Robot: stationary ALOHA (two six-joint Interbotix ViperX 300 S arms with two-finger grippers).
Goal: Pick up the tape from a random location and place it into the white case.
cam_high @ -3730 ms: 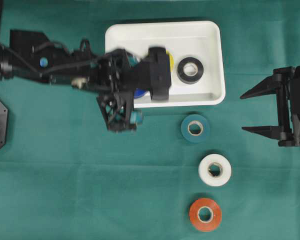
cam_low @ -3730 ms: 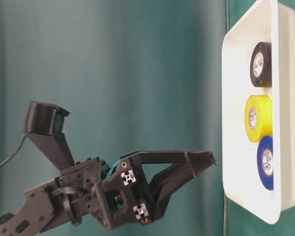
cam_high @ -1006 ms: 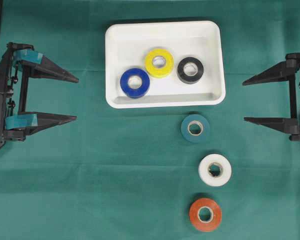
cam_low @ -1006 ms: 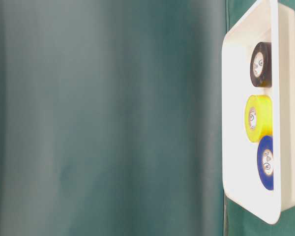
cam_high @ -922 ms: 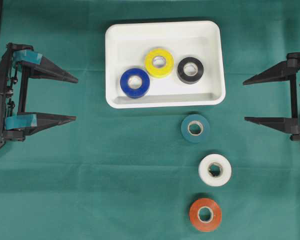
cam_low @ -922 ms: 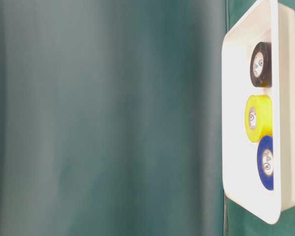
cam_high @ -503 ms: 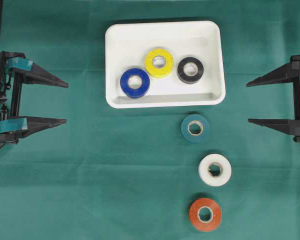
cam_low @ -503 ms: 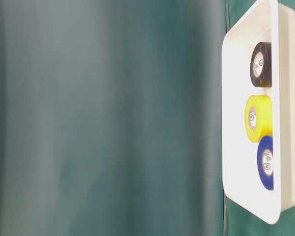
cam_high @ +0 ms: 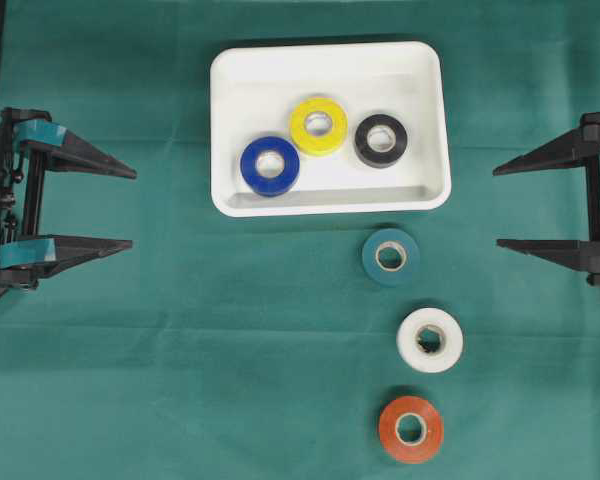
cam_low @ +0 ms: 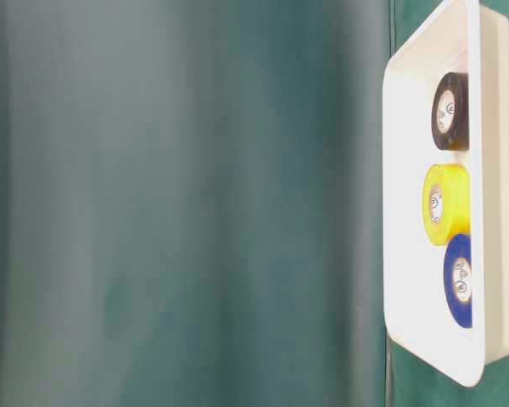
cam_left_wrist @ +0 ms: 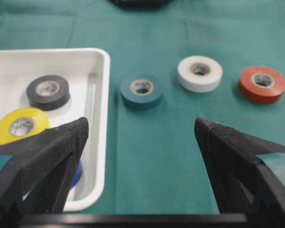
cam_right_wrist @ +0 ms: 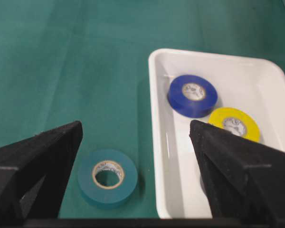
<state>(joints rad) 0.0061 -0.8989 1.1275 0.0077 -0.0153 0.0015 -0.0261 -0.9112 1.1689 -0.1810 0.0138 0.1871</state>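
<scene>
- Overhead view: the left gripper (cam_high: 125,208) at the left edge and the right gripper (cam_high: 502,207) at the right edge both stand spread wide, holding nothing.
- Three rolls lie flat on the green cloth (cam_high: 180,380) in the lower right: teal tape (cam_high: 391,257) just below the white case (cam_high: 428,60), white tape (cam_high: 430,340), orange tape (cam_high: 411,429).
- Each roll's hole faces up; being round, none has a long axis.
- Risk: reaching for the teal roll, a finger may catch the case's rim and push the case.
</scene>
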